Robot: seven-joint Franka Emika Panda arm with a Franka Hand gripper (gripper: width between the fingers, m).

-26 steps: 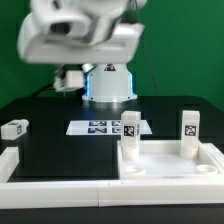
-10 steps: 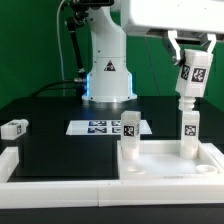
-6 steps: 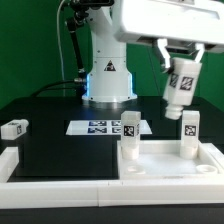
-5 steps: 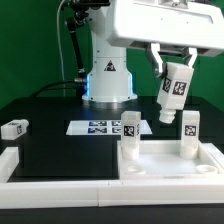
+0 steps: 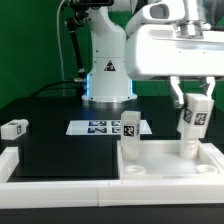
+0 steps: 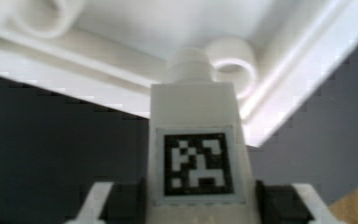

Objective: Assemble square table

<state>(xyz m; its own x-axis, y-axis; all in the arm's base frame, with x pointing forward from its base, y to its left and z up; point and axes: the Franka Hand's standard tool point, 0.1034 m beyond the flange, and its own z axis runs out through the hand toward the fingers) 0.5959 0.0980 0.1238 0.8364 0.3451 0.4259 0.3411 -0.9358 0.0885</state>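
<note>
Above the rimmed tabletop [image 5: 165, 172] — tool [image 5: 195, 101] grips a stubby white leg [image 5: 196, 117].

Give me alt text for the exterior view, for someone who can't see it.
A robot arm's end effector grips a white tagged leg over the white tabletop. Another leg stands on the tabletop, and a third leg lies on the black table.

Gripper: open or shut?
Shut on a leg. Exterior view: the gripper clamps its upper part from both sides. Wrist view: the leg fills the gap between the jaws.
</note>
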